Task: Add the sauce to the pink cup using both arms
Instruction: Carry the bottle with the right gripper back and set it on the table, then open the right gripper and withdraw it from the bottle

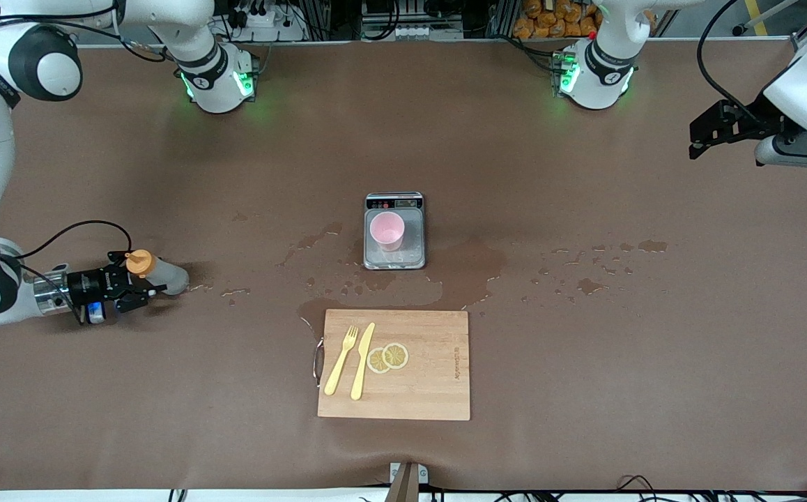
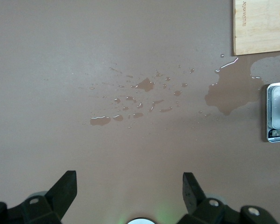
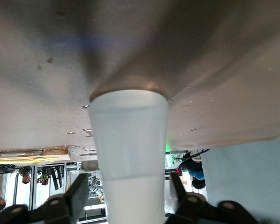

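The sauce bottle (image 1: 163,275) stands on the bench (image 1: 585,362) at the right arm's end, well apart from the other things. In the front view its orange nozzle cap (image 1: 139,261) is seen at the upper end, beside the pincer, and its grey body leans in the picture toward the middle of the bench; this fits a bottle that stands on its base, with the long axis about upright and the nozzle up. In the right wrist view the bottle (image 3: 129,154) meets the bench with its base, and its pale body fills the space between the two fingers (image 3: 79,193).

The right pincer (image 1: 140,284) is low at the bottle, one finger on each side of it. The fingers look slightly apart from the body, but I cannot tell if they really touch it or not.

The pink cup (image 1: 387,231) stands upright on a small grey scale (image 1: 394,259) near the middle of the bench, mouth up. I cannot tell what is inside it.

Nearer to the front camera than the scale lies a wooden cutting board (image 1: 431,390). It carries a yellow fork (image 1: 341,360), a yellow knife (image 1: 362,361) and two lemon slices (image 1: 388,358). Wet spots (image 1: 466,268) lie on the bench around the scale.

The left pincer (image 1: 706,131) waits in the air over the left arm's end of the bench, its fingers (image 2: 65,189) wide apart and empty.
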Robot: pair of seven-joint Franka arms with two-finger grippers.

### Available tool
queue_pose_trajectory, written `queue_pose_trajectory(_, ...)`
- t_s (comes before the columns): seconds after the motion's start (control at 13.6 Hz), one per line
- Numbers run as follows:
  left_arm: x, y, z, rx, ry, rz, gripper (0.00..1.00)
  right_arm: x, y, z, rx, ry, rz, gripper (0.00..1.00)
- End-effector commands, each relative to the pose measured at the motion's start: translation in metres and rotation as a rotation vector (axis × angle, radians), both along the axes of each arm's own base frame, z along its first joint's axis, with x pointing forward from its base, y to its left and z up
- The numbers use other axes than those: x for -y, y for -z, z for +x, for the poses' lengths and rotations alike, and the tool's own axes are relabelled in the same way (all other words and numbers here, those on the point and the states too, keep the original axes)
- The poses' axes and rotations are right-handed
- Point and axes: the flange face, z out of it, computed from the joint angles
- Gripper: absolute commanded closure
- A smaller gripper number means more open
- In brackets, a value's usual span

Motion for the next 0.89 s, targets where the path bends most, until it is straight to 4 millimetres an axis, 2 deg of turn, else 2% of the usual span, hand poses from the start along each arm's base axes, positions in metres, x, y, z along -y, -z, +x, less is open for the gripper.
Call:
queue_pose_trajectory(0.0, 0.001, -0.005, -0.005, 0.000, -0.006, 0.014, 0.00, 0.008, -0.022, 0.012, 0.035, 0.006, -0.012, 0.00)
queue_pose_trajectory(0.37, -0.003, -0.007, -0.001, 0.003, -0.006, 0.015, 0.00, 0.018, -0.074, 0.028, 0.098, -0.049, -0.056, 0.00)
queue_pose_trajectory(0.52, -0.006, -0.014, -0.002, 0.013, -0.009, 0.012, 0.00, 0.024, -0.094, 0.033, 0.120, -0.065, -0.065, 0.00)
queue_pose_trajectory(0.66, -0.006, -0.014, -0.002, 0.012, -0.009, 0.010, 0.00, 0.024, -0.117, 0.037, 0.146, -0.089, -0.097, 0.00)
queue_pose_trajectory(0.81, -0.006, -0.012, -0.001, 0.007, -0.007, 0.011, 0.00, 0.015, -0.143, 0.044, 0.178, -0.125, -0.146, 0.00)
